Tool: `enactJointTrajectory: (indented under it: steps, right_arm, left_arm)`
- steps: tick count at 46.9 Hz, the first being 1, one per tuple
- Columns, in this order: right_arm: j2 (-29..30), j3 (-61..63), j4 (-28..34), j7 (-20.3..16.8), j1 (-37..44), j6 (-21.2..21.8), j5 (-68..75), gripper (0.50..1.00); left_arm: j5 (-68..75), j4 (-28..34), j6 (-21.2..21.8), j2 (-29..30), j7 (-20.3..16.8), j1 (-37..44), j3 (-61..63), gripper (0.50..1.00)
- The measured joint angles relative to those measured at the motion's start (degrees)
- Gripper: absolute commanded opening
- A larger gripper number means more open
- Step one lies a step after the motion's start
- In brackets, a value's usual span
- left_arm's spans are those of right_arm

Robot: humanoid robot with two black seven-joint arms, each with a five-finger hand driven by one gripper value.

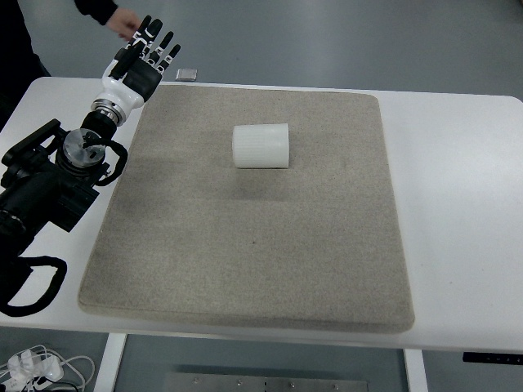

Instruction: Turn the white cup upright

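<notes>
Reaching in, I'd carry my left hand [145, 51], fingers spread and empty, toward the white cup [261, 145] lying on its side well off to its right, wrapping the ribbed wall before tipping.

Ribbed matt white cup [261, 146]; coarse felt-like mat [245, 245]; smooth white table [458, 204]; glossy plastic left hand [140, 65].

Your left arm [57, 175] comes in over the worktop's [458, 204] left edge and reaches toward its far left corner. The left hand [145, 55] is there, fingers [167, 42] extended and spread, holding nothing.
</notes>
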Motion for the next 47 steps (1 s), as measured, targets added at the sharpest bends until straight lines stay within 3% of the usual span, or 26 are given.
enactJointTrajectory:
  steps: [34, 47]
  right_arm:
    - [0.00, -0.01, 0.00, 0.01, 0.01, 0.00, 0.00, 0.952]
    - [0.00, -0.01, 0.00, 0.00, 0.00, 0.00, 0.00, 0.952]
  left_arm:
    - [0.47, 0.20, -0.72, 0.35, 0.03, -0.80, 0.85, 0.996]
    - [10.04, -0.02, -0.72, -0.02, 0.10, -3.70, 2.81, 0.996]
